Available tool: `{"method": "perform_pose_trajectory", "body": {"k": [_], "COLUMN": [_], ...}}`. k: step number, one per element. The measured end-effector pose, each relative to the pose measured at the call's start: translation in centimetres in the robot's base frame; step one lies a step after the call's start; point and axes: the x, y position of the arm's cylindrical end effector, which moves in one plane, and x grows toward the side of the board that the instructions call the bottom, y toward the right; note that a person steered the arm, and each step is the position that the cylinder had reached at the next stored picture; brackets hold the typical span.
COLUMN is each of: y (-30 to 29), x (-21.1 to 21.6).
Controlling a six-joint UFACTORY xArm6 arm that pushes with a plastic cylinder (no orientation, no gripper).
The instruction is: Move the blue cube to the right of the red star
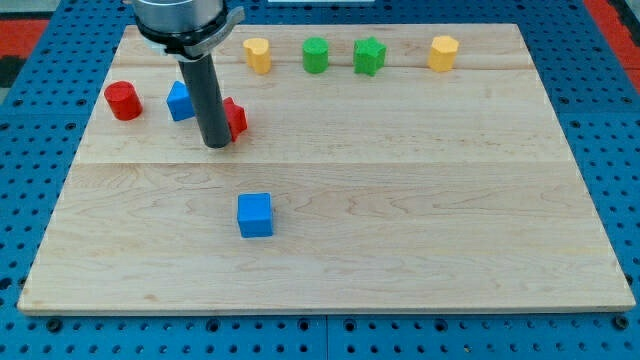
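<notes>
My tip (216, 144) sits against the red star (234, 118), which the rod partly hides; there is no pincer on this rod. The blue cube (255, 215) lies well apart toward the view's bottom. Another blue block (180, 101) sits left of the rod.

The wooden board (400, 200) carries two blue, two red, two yellow and two green blocks
</notes>
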Motion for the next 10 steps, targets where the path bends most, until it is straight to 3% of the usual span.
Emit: {"method": "perform_pose_trajectory", "body": {"k": [3,4,6,7,10], "y": [0.8,3.3,0.8,3.4,5.4], "x": [-3.1,1.1,11.8,15.2,4.4]}}
